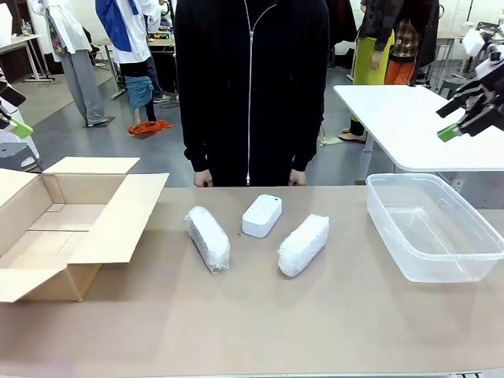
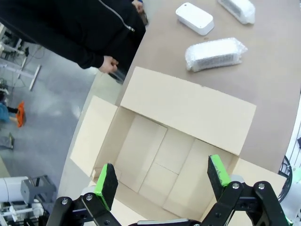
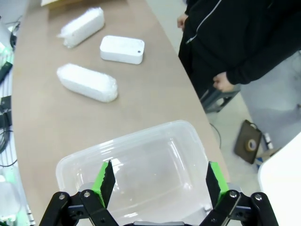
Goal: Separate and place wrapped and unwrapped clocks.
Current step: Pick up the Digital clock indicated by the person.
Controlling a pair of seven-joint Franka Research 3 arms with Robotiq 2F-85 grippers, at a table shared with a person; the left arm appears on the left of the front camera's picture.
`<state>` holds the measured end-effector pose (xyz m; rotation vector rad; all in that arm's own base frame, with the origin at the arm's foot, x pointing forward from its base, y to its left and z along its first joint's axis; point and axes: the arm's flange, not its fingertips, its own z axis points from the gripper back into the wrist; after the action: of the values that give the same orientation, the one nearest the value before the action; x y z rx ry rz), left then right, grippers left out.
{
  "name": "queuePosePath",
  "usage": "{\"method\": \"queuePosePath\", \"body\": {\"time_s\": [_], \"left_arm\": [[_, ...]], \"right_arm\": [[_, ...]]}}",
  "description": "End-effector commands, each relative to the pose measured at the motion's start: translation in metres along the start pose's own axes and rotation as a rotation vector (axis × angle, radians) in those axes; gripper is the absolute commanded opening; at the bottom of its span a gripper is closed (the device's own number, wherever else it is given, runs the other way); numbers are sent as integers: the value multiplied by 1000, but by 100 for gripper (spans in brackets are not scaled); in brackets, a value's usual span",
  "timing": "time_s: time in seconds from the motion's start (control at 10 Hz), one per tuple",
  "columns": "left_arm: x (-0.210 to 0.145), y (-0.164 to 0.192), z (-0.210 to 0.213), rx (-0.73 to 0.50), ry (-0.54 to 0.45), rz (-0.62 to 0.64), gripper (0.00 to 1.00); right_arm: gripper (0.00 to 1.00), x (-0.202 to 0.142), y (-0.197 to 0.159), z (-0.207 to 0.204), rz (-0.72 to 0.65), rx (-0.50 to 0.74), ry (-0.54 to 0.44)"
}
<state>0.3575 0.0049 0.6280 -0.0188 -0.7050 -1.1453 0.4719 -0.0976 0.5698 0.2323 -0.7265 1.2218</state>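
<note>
In the front view the three clocks lie in a loose row mid-table, all apart from one another: the left wrapped clock (image 1: 208, 238), the bare white clock (image 1: 261, 215) a little farther back, and the right wrapped clock (image 1: 303, 244). An open cardboard box (image 1: 118, 228) sits at the left end of the table (image 1: 252, 331) and a clear plastic bin (image 1: 394, 236) at the right, probably one container for each kind, though which is for which cannot be told. A person (image 1: 250, 87) stands at the far edge with both hands resting low, not reaching. The left hand (image 1: 17, 112) and the right hand (image 1: 450, 120) are raised off to the sides, leaving the row free to approach. In the left wrist view the left hand (image 2: 161, 175) is spread wide and holds nothing, hovering over the box, whose floor is bare; the left wrapped clock (image 2: 215, 54) lies just beyond its flap. In the right wrist view the right hand (image 3: 159, 176) is likewise wide and holds nothing, above the bin (image 3: 141, 129), which has nothing in it; the right wrapped clock (image 3: 87, 82) lies nearest. No sorting looks done yet.
</note>
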Motion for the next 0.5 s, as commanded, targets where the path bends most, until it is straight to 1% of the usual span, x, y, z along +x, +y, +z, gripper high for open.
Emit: {"method": "queuePosePath", "body": {"time_s": [0.0,0.2,0.4], "left_arm": [[-17,0,15,-52,-97,-76,100],[-28,1,20,-56,-94,-91,100],[-31,-1,13,-55,-70,-73,100]], "right_arm": [[100,-5,1,0,10,10,-51],[100,-6,3,-9,8,27,-47],[100,-4,5,-14,22,39,-46]]}}
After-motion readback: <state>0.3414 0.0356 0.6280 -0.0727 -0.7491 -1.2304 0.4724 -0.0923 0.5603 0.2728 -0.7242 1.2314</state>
